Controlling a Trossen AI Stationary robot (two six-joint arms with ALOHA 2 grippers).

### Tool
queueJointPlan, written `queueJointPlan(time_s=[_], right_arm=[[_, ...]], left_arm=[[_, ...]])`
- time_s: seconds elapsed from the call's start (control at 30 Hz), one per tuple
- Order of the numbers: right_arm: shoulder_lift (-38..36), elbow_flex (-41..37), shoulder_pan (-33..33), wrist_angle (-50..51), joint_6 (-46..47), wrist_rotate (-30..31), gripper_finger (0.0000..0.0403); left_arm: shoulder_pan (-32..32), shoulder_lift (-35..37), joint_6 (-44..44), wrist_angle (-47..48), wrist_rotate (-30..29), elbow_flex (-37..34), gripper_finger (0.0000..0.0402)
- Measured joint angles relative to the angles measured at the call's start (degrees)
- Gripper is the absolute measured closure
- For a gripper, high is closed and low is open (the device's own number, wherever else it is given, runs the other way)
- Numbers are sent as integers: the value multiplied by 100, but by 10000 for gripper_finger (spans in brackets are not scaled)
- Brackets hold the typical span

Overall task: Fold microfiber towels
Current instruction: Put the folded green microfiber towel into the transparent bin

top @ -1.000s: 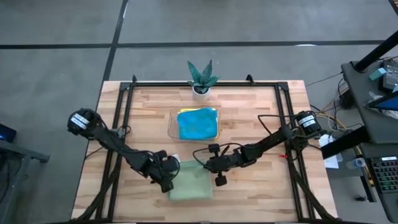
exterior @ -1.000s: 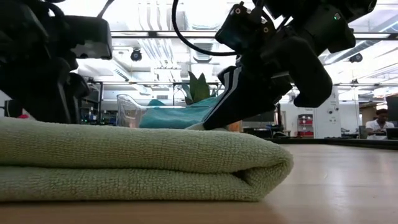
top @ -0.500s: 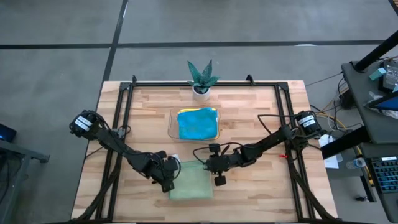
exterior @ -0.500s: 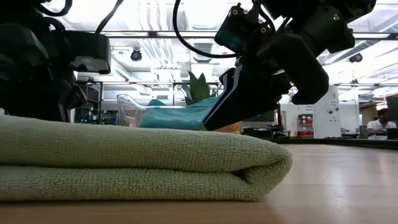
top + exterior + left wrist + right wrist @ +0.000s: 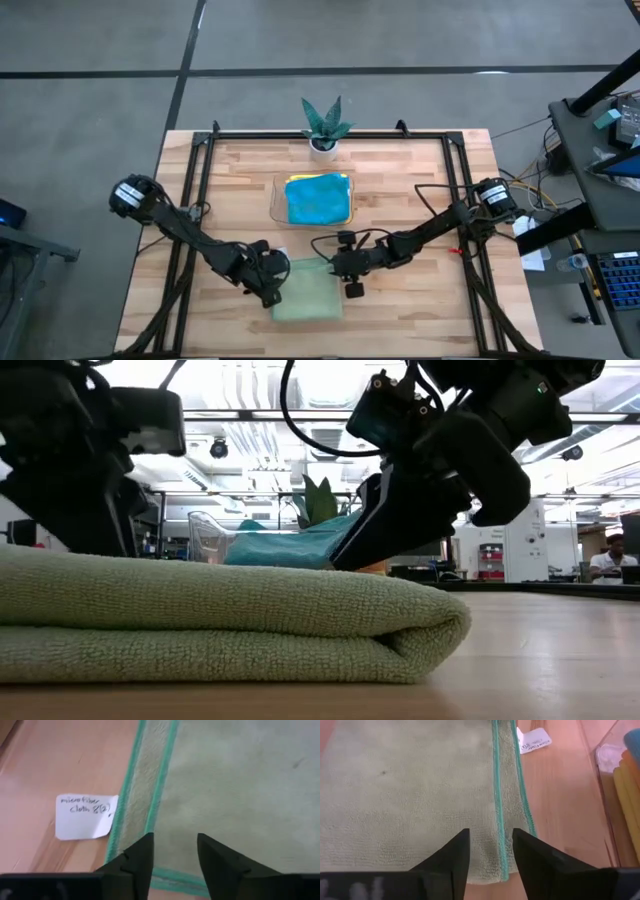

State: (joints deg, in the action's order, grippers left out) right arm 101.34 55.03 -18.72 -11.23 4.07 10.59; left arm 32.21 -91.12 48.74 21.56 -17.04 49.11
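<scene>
Pale green towel [image 5: 307, 297] folded, lying flat on the wood table [image 5: 400, 180] at its front edge, well in front of the clear tray [image 5: 277, 199]. Rounded fold on the right in the low view [image 5: 440, 625], two thick layers stacked. Darker green stitched hems run side by side along the edge facing the tray [image 5: 504, 795]. Teal-blue towel [image 5: 318, 200] lies folded on top of the stack in the tray; a yellow towel's edge [image 5: 325, 177] peeks out beneath it at the tray's far side.

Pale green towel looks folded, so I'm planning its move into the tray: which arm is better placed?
Probably right: the right gripper hovers open over the pale green towel's edge nearest the clear plastic tray; the left gripper sits at the outer side.
</scene>
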Motion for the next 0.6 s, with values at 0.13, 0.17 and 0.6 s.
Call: queueJointPlan(time_s=[0.13,0.17,0.6], right_arm=[[0,-66,13,27,56,-4,265],[0,-84,25,23,58,-2,267],[241,-131,149,-158,-63,-2,297]], left_arm=[[0,-45,6,-1,-2,-69,248],[0,-61,25,-5,-5,-73,246],[-32,-314,-93,-343,46,-187,277]])
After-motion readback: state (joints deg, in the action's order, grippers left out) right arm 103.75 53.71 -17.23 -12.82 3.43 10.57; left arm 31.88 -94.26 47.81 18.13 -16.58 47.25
